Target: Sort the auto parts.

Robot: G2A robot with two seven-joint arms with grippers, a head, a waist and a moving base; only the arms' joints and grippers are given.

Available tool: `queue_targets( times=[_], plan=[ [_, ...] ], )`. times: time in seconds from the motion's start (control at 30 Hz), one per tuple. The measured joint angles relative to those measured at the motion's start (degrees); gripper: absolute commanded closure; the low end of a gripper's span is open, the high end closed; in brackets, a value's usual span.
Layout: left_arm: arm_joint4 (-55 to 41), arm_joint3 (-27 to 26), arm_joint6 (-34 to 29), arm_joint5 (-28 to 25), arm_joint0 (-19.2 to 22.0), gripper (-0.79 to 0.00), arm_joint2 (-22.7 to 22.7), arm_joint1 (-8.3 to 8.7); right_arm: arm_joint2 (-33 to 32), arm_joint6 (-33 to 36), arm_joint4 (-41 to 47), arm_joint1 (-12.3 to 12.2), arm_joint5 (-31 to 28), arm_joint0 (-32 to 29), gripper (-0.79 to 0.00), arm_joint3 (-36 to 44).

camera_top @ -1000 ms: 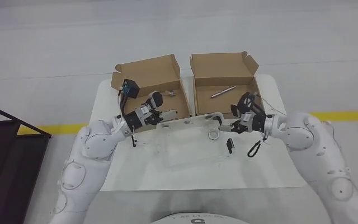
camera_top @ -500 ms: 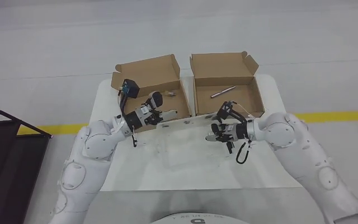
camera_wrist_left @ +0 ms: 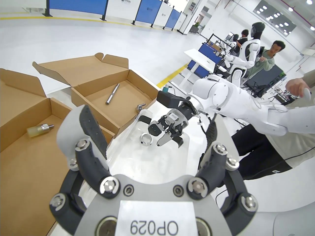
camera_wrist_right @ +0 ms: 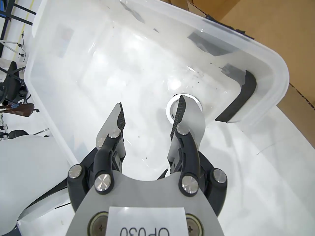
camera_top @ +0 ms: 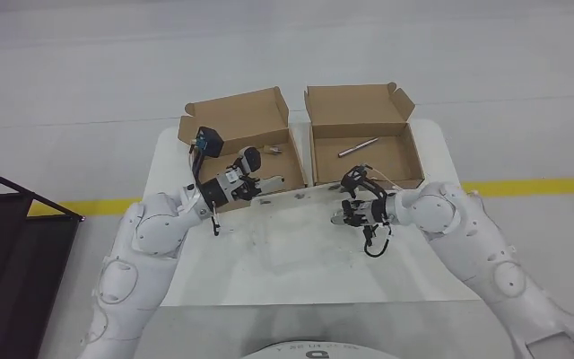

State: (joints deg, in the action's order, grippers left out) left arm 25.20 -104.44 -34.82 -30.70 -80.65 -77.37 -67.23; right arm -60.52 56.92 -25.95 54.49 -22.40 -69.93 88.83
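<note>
Grey floor with a yellow line surrounds a white table (camera_top: 224,274). Two open cardboard boxes stand side by side at its far edge. A clear plastic bin (camera_top: 300,260) lies just near of them, at the centre.

Hidden or unclear items, left to right:
- Left box (camera_top: 235,117): in the top view the left arm covers part of its near wall. One small part (camera_wrist_left: 39,129), with a cream body and a metal tip, lies on the box floor. Finer detail cannot be made out.
- Bin: the transparent walls are hard to trace against the table. A black pad (camera_wrist_right: 242,99) sits on the wall at its right end.
- Metal ring (camera_wrist_right: 169,110): lies on the bin floor toward the right end. In the right wrist view one finger of the right gripper covers part of it.
- Small bent metal fitting (camera_wrist_left: 140,106): located where the right box's near corner meets the bin. Which of the two holds it cannot be determined.
- Right box (camera_top: 359,106): contains a metal rod (camera_top: 357,146) lying flat on its floor.

Tool state, left to right:
- Left gripper (camera_top: 265,184): fingers spread wide, holding nothing. It is positioned above the near wall of the left box, beside the bin's far left corner.
- Right gripper (camera_wrist_right: 150,100): fingers parted to a moderate gap with nothing between them, pointing down into the bin's right end. One fingertip is directly at the ring; contact cannot be confirmed.
</note>
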Motion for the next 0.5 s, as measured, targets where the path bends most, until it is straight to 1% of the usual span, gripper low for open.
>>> queue_targets(
  times=[0.23, 0.5],
  plan=[
    [0.00, 0.00, 0.00, 0.00, 0.00, -0.785, 0.00, 0.00, 3.78, -2.77, -3.91, 1.12, 2.21, 2.72, -0.388, -3.16],
    [0.00, 0.00, 0.00, 0.00, 0.00, -0.785, 0.00, 0.00, 8.55, -2.41, -3.41, 2.68, 2.47, 5.46, -0.372, -6.41]
  ],
)
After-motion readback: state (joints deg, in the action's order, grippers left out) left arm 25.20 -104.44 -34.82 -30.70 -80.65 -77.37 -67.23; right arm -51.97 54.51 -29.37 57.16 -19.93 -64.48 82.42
